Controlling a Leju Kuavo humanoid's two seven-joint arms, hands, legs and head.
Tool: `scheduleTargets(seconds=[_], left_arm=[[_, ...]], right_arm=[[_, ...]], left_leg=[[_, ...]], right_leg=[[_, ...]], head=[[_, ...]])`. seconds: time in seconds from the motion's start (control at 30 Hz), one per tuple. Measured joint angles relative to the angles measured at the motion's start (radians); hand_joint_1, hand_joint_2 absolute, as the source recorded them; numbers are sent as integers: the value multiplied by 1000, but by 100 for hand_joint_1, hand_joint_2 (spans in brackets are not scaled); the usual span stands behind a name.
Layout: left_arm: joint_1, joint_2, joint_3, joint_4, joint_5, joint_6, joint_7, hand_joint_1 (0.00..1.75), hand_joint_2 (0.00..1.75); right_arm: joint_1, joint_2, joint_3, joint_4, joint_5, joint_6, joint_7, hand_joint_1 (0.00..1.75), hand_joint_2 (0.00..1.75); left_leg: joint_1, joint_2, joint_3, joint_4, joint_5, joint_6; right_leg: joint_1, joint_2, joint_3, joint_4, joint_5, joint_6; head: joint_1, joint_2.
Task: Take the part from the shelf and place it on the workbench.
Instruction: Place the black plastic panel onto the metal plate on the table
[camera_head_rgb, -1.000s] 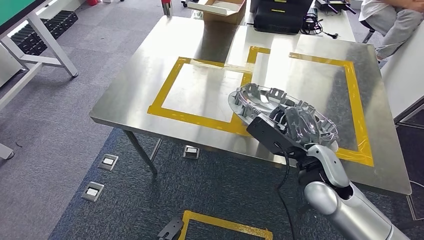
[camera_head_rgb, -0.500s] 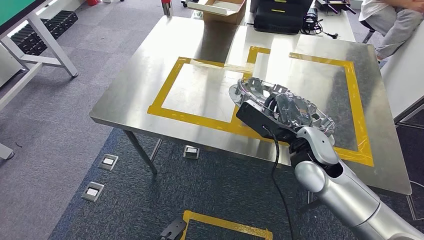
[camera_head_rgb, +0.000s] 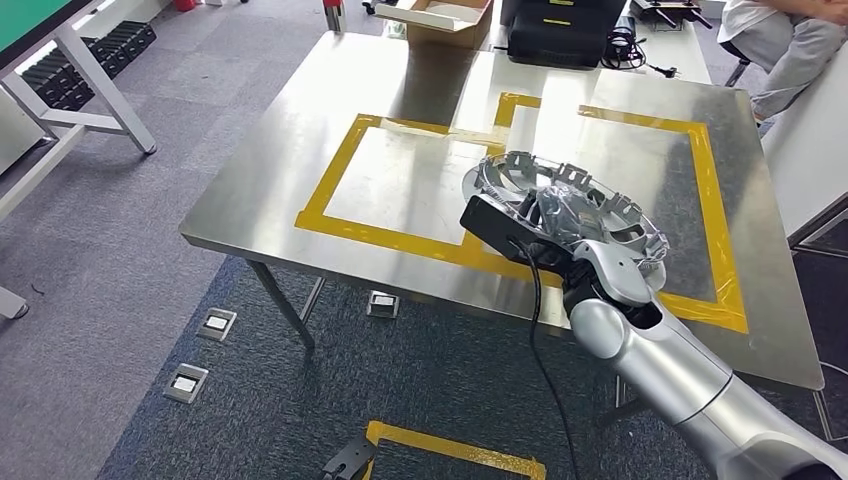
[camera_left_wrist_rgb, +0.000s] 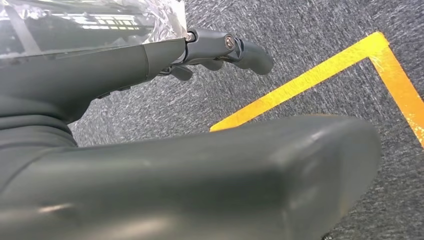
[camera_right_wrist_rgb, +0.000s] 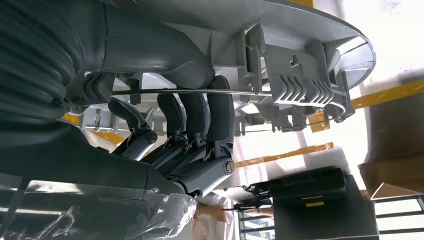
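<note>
The part (camera_head_rgb: 600, 205) is a grey oval casting with ribs and clips around its rim. My right hand (camera_head_rgb: 552, 232) grips it from above and holds it tilted a little above the steel workbench (camera_head_rgb: 420, 80), over the near left side of the larger yellow tape square (camera_head_rgb: 708, 190). In the right wrist view the dark fingers (camera_right_wrist_rgb: 195, 120) curl around the ribbed side of the part (camera_right_wrist_rgb: 300, 65). My left hand (camera_left_wrist_rgb: 125, 100) hangs over grey carpet with its fingers (camera_left_wrist_rgb: 225, 47) stretched out and nothing in it.
A smaller yellow tape square (camera_head_rgb: 400, 180) marks the bench's left half. A cardboard box (camera_head_rgb: 440, 20) and a black case (camera_head_rgb: 560, 30) stand at its far edge. A person (camera_head_rgb: 790, 40) sits at the back right. A white table (camera_head_rgb: 60, 90) stands left. Floor boxes (camera_head_rgb: 215, 325) lie under the bench edge.
My right arm has reached further forward over the bench, carrying the part away from the near edge and slightly left. The grip has not changed.
</note>
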Motion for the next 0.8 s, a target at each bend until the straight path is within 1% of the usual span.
scheduleTargets(seconds=[0.2,0.47,0.6,0.8], left_arm=[[0,0,0,1,-8,-4,6,0,175],[0,0,0,3,-14,-5,15,0,175],[0,0,0,3,-13,-8,15,0,175],[2,0,0,3,-11,-25,23,0,175]], right_arm=[[-12,17,24,62,15,22,7,175,175],[-16,29,45,117,19,20,8,175,175],[-18,35,51,137,20,22,11,0,0],[-18,42,52,170,19,22,10,0,0]], left_leg=[[0,0,0,0,0,0],[0,0,0,0,0,0],[0,0,0,0,0,0],[0,0,0,0,0,0]], right_leg=[[0,0,0,0,0,0],[0,0,0,0,0,0],[0,0,0,0,0,0],[0,0,0,0,0,0]], head=[[0,0],[0,0],[0,0],[0,0]])
